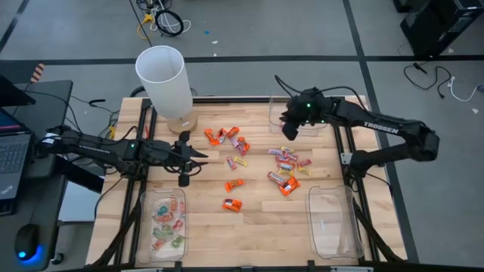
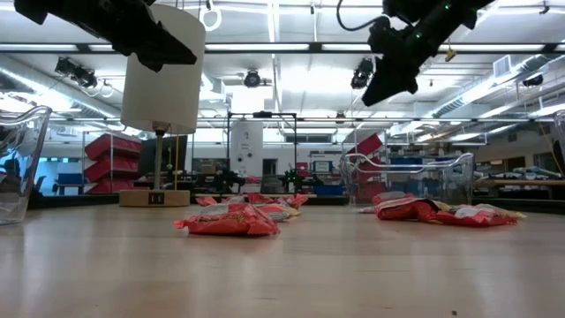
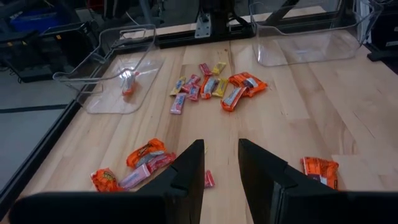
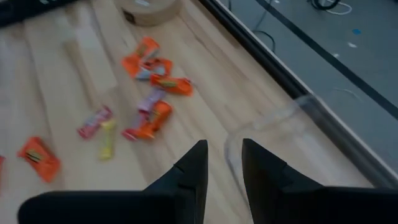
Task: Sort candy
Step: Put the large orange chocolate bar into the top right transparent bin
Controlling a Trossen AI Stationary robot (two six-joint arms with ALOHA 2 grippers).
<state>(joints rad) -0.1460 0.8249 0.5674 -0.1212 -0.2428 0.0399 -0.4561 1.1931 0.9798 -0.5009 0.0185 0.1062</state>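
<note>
The left tray (image 1: 162, 219) holds pale sweets. Above it, the left gripper (image 1: 184, 157) hovers over bare wood, jaws parted and empty. The candy (image 1: 257, 162) lies scattered mid-table, orange and pink-and-yellow. The right gripper (image 1: 290, 128) hangs over the far tray's (image 1: 274, 113) rim, jaws parted, holding nothing. Another tray (image 1: 331, 221) sits near right.

pale matt wood table (image 1: 257, 219), clear glossy plastic trays (image 1: 333, 223), shiny crinkly candy (image 1: 232, 205) wrappers, matt white lamp shade (image 1: 162, 75)
</note>
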